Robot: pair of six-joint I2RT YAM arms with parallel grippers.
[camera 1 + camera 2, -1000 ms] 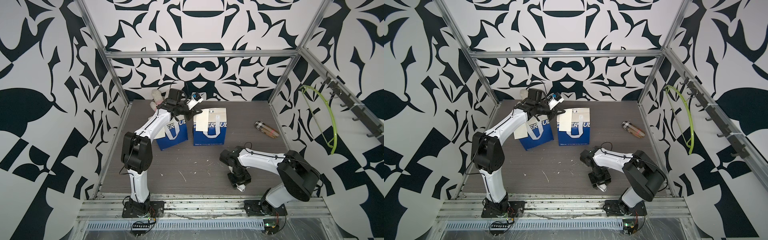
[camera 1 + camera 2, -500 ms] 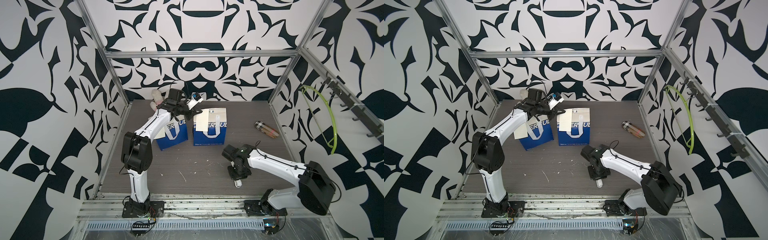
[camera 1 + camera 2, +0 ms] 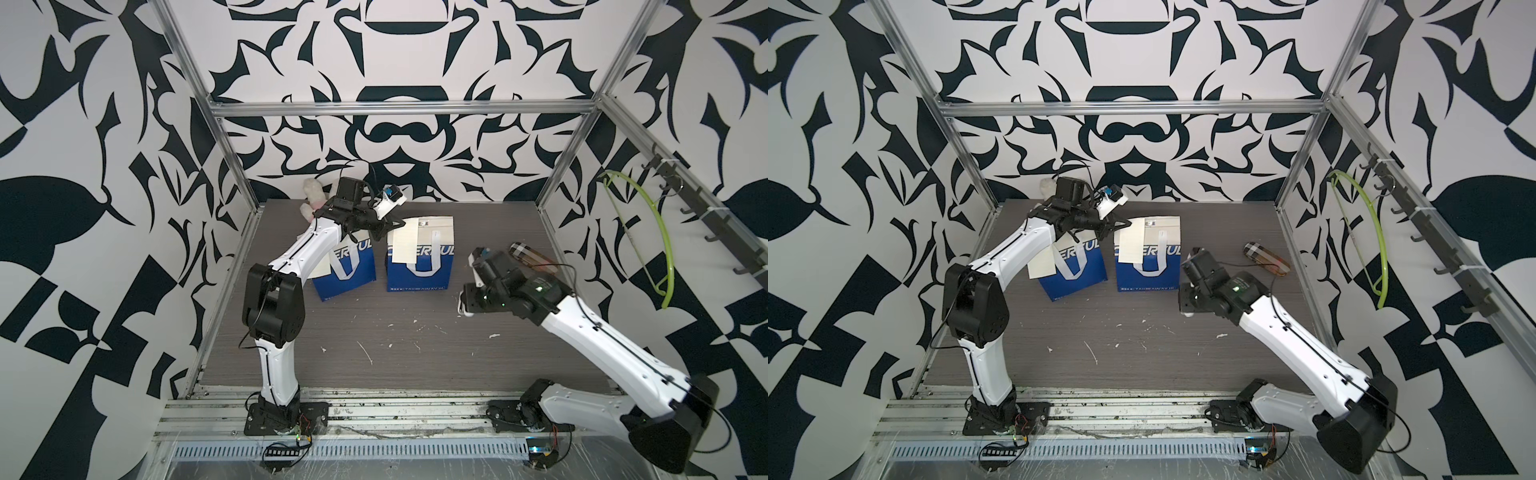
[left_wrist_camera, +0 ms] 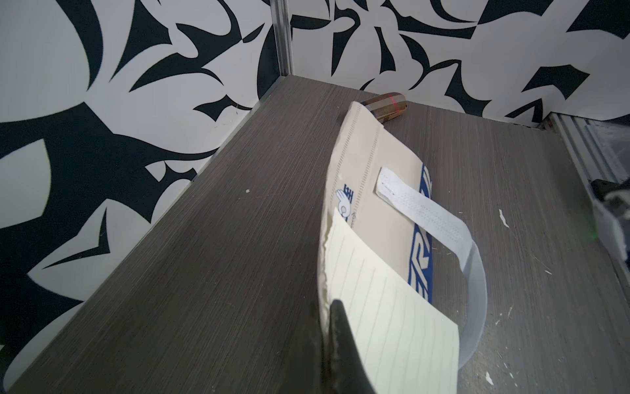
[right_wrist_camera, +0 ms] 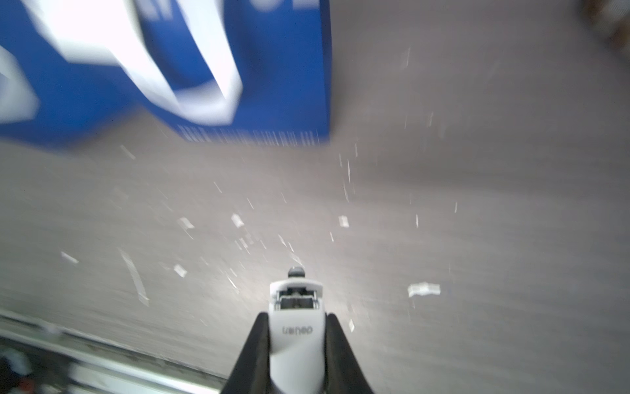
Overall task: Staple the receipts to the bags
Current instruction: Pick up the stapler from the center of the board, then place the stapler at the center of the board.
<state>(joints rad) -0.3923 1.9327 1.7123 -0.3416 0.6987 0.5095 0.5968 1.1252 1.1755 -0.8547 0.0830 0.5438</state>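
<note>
Two bags with cream tops and blue bottoms lie side by side at the back of the table, the left bag (image 3: 353, 272) (image 3: 1077, 276) and the right bag (image 3: 432, 266) (image 3: 1158, 270) (image 4: 385, 170). A lined cream receipt (image 3: 404, 246) (image 3: 1130, 246) (image 4: 392, 327) lies on the right bag's top left corner. My left gripper (image 3: 395, 224) (image 3: 1126, 224) (image 4: 330, 307) is shut on that receipt and the bag's edge together. A second receipt (image 3: 322, 269) (image 3: 1041, 264) lies on the left bag, partly under the left arm. My right gripper (image 3: 463, 305) (image 3: 1185, 309) (image 5: 296, 317), right of the bags, is shut on a white stapler (image 5: 296, 300).
A plush toy (image 3: 311, 199) sits in the back left corner. A brown plaid case (image 3: 530, 259) (image 4: 387, 107) lies at the back right. A green loop (image 3: 652, 232) hangs from hooks on the right wall. Small white scraps (image 3: 365, 353) litter the table's middle and front.
The right gripper has closed on the stapler and risen from the table's front toward the right bag, its elbow swinging out right. The left arm has not moved.
</note>
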